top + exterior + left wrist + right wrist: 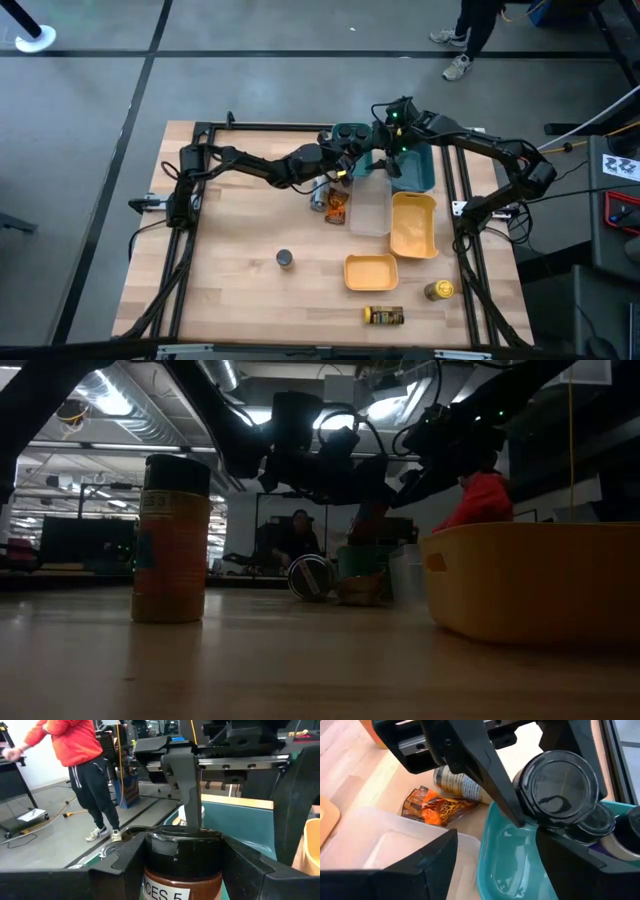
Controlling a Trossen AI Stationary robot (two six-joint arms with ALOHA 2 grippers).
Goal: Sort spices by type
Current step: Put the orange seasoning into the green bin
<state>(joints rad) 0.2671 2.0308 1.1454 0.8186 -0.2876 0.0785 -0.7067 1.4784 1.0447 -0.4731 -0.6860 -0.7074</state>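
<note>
My left gripper (pixel 347 160) reaches in level from the table's left and is shut on a spice jar (pixel 182 865) with a black lid and a brown fill. It holds the jar over the corner of the teal bin (pixel 510 855), where other dark-lidded jars (pixel 602 822) stand. My right gripper (pixel 497 840) hangs open just beyond it, slanting down, and one finger (pixel 187 795) comes down at the lid's far edge. Beside the bin a jar (pixel 462 782) lies on its side next to an orange packet (pixel 435 807). My left gripper pinches the jar between its two fingers (pixel 125 865) at the lid and neck (pixel 150 845), coming level from the table's left. The jar stands upright, lifted clear above the teal bin. I cannot tell whether my right gripper's finger touches the lid.
A clear bin (pixel 370 205) and two yellow bins (pixel 415 225) (pixel 370 270) sit right of centre. Loose jars stand or lie at the near side (pixel 285 259) (pixel 384 316) (pixel 438 290). A person in a red top (pixel 70 750) stands beyond the table's far edge.
</note>
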